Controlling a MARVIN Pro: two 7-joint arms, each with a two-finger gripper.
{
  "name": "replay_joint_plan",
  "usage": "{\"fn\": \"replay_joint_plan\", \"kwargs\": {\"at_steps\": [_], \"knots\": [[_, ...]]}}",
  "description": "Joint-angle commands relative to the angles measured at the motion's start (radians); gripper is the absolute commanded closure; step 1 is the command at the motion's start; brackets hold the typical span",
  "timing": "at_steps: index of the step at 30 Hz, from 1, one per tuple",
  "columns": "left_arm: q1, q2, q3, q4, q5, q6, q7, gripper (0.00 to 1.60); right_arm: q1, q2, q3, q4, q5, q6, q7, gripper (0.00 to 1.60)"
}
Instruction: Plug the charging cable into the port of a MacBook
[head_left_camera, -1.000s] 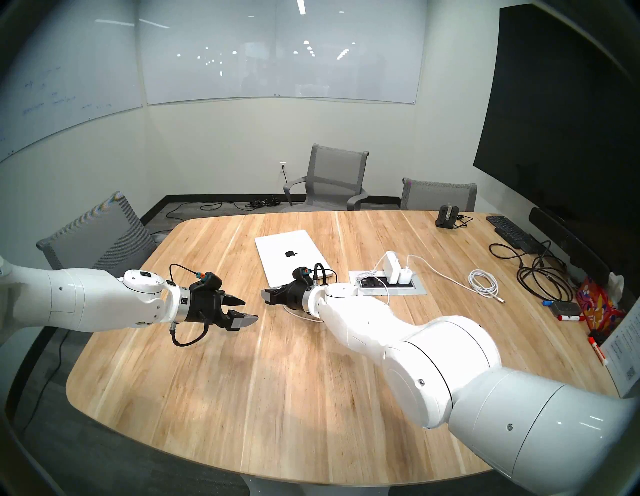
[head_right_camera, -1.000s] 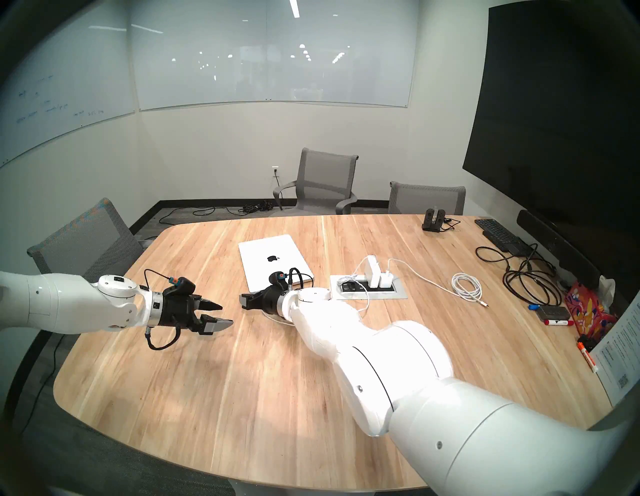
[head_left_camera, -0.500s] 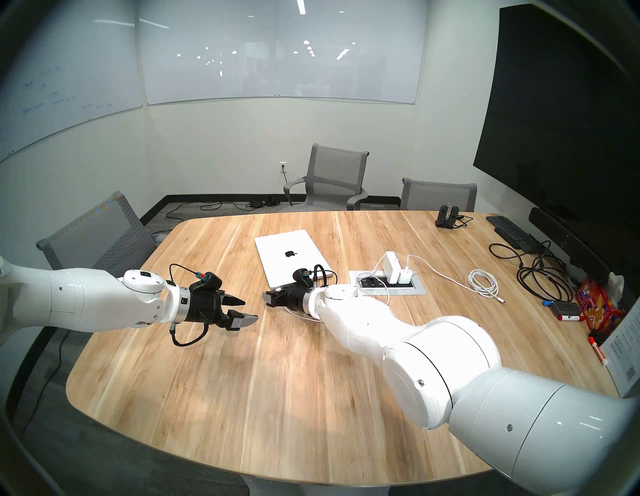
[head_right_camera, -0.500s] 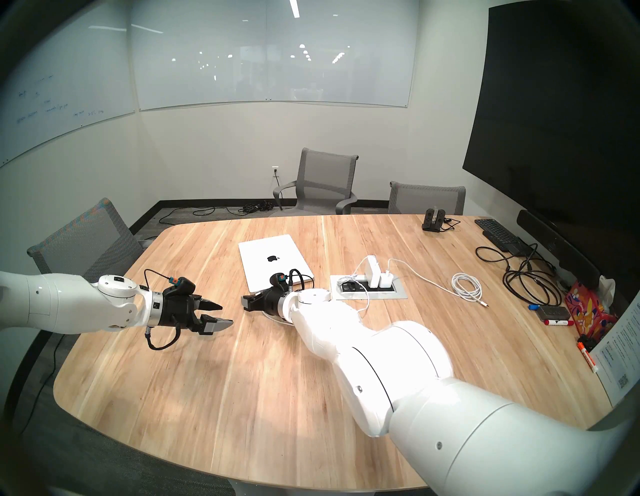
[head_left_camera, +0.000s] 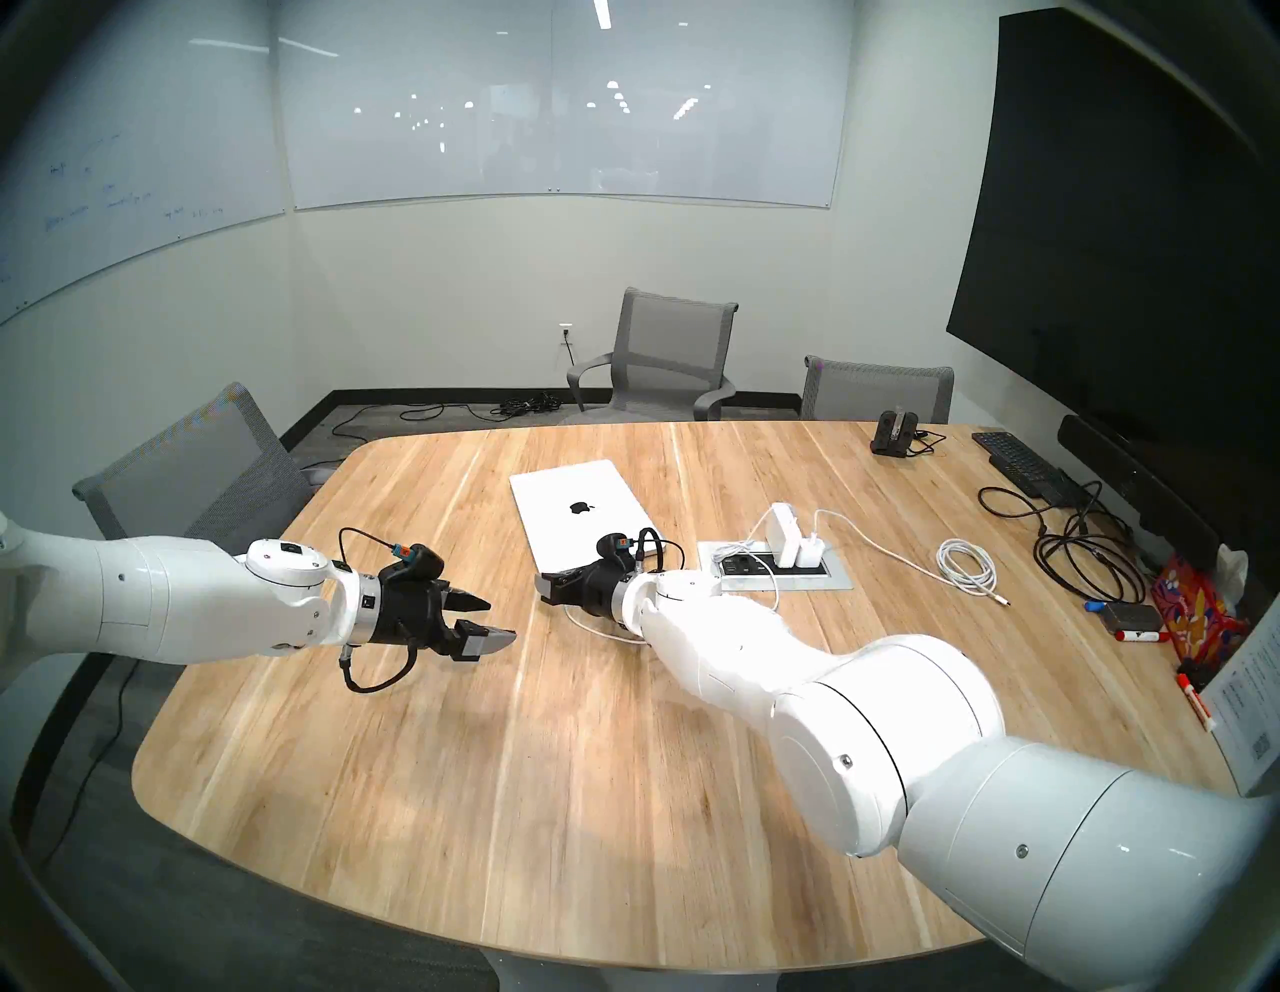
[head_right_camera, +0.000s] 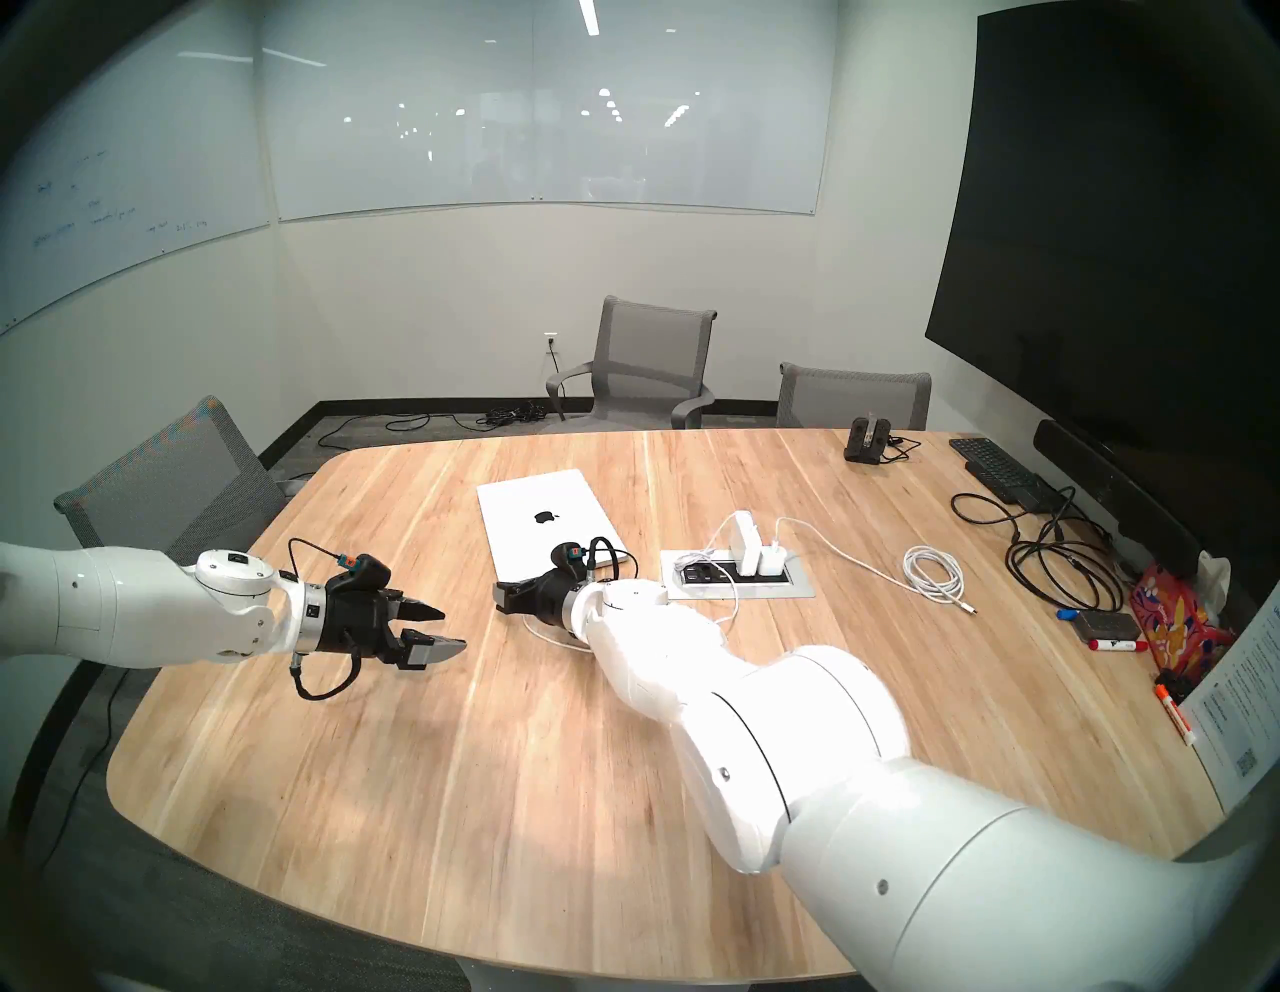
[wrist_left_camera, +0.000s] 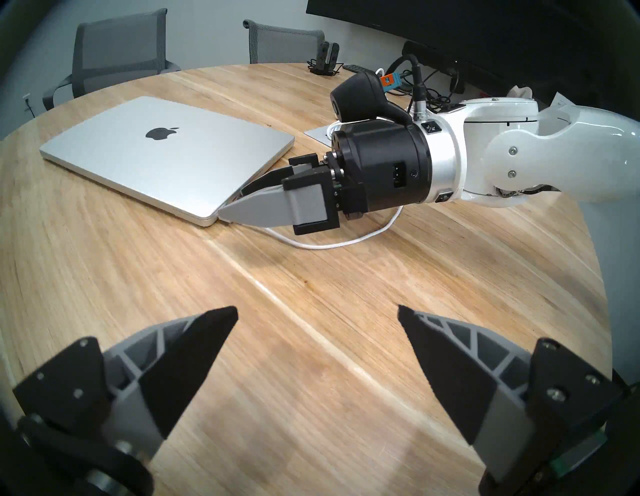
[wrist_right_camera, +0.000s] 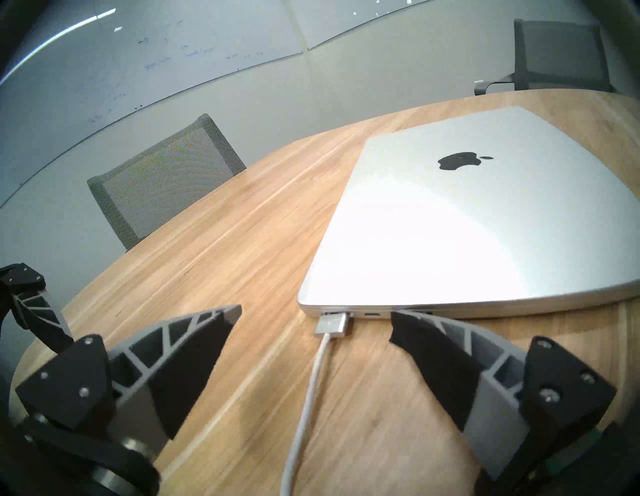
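Right gripper jaws spread wide, gripping nothing, straddling the charging cable. Cable connector sits at the endmost port on the MacBook side edge. Left gripper jaws apart, empty, above the table.

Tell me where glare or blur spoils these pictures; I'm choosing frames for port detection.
Right wrist view: strong glare whitens the near half of the MacBook lid, and the picture is slightly soft, yet the connector by the side edge still reads. Left wrist view: sharp, even light, the logo clear. Head views: heavy fisheye bending with a dark rim, and the right arm is overexposed to near white.
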Motion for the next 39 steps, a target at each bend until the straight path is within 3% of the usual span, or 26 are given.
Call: {"fn": "replay_joint_plan", "kwargs": {"at_steps": [1, 11, 13, 22, 39], "knots": [[-0.018, -0.002, -0.013, 0.002, -0.001, -0.003, 0.002, 0.00, 0.008, 0.017, 0.012, -0.033, 0.009, -0.057, 0.020, 0.00], [-0.018, -0.002, -0.013, 0.002, -0.001, -0.003, 0.002, 0.00, -0.005, 0.027, 0.020, -0.040, 0.008, -0.066, 0.088, 0.00], [-0.018, -0.002, -0.013, 0.002, -0.001, -0.003, 0.002, 0.00, -0.002, 0.031, -0.004, -0.043, -0.019, -0.075, 0.091, 0.00], [-0.018, -0.002, -0.013, 0.002, -0.001, -0.003, 0.002, 0.00, -0.022, 0.055, 0.041, -0.068, 0.022, -0.086, 0.129, 0.00], [-0.016, -0.002, -0.012, 0.003, -0.001, -0.003, 0.001, 0.00, -0.064, 0.178, 0.001, -0.127, -0.035, -0.126, 0.276, 0.00]]}}
